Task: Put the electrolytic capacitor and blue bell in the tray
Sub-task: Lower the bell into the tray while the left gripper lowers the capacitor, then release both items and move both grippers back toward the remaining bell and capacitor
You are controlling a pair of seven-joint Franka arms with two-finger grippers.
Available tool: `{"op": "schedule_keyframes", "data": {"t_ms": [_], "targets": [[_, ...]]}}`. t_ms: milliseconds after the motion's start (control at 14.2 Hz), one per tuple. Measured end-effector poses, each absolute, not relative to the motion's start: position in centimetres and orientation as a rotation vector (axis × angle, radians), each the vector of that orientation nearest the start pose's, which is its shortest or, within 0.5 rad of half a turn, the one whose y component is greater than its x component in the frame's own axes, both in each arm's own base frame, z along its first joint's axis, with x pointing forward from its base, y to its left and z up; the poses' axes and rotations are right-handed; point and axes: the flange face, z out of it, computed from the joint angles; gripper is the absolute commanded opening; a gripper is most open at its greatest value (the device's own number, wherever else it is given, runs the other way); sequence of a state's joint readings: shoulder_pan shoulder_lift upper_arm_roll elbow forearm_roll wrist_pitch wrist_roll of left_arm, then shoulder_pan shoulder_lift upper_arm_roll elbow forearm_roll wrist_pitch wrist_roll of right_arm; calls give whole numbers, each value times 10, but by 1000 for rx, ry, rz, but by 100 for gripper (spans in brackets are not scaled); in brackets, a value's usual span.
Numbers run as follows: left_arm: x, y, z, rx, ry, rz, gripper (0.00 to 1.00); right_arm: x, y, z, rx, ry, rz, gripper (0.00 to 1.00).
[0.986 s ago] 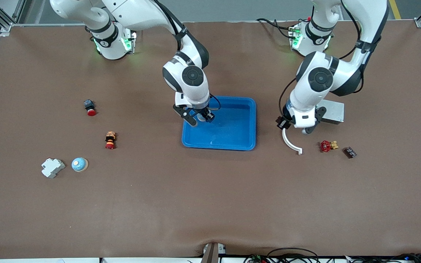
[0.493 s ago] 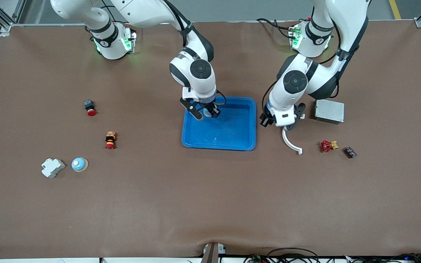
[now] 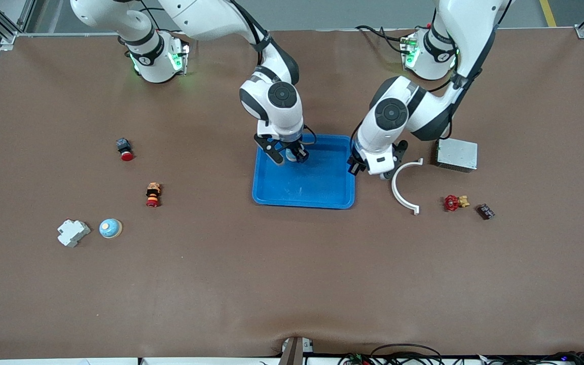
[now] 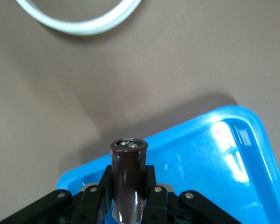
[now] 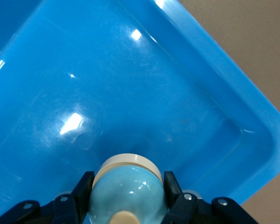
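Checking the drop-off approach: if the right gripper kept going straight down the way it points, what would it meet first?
Most likely the bare floor of the tray. The right gripper holds the blue bell over the tray's interior, with nothing else visible below it; the remaining height is unclear.

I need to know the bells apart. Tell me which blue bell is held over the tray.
The blue bell clamped in the right gripper over the tray. The other blue bell sits untouched on the table beside the white block.
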State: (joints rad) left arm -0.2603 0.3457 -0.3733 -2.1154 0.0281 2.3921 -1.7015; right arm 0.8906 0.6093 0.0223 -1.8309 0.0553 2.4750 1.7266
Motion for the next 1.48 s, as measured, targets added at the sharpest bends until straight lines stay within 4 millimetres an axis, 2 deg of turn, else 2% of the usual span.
{"op": "schedule_keyframes", "data": {"t_ms": [282,563,915,1197,1268,1338,1408,1479], "targets": [[461,-359,247,-2701,-1594,205,0,398,514,191,-2819,1290,53,0],[456,-367,233,-2669,-1610,233,0,401,511,187,-2827,1292,40,0],[445,-380,225,-2662,-1594,246,0,404,507,181,-2836,1298,28,0],[442,-381,216,-2648,-1590,261,0,405,506,181,-2835,1301,24,0],[442,-380,212,-2642,-1588,268,4,405,506,181,-2835,1301,23,11],[441,-380,208,-2632,-1591,275,19,405,506,181,-2835,1301,22,91],[440,-380,204,-2616,-1603,281,35,405,506,181,-2835,1302,22,100],[440,-380,201,-2604,-1613,286,67,405,506,181,-2836,1300,20,100]]}}
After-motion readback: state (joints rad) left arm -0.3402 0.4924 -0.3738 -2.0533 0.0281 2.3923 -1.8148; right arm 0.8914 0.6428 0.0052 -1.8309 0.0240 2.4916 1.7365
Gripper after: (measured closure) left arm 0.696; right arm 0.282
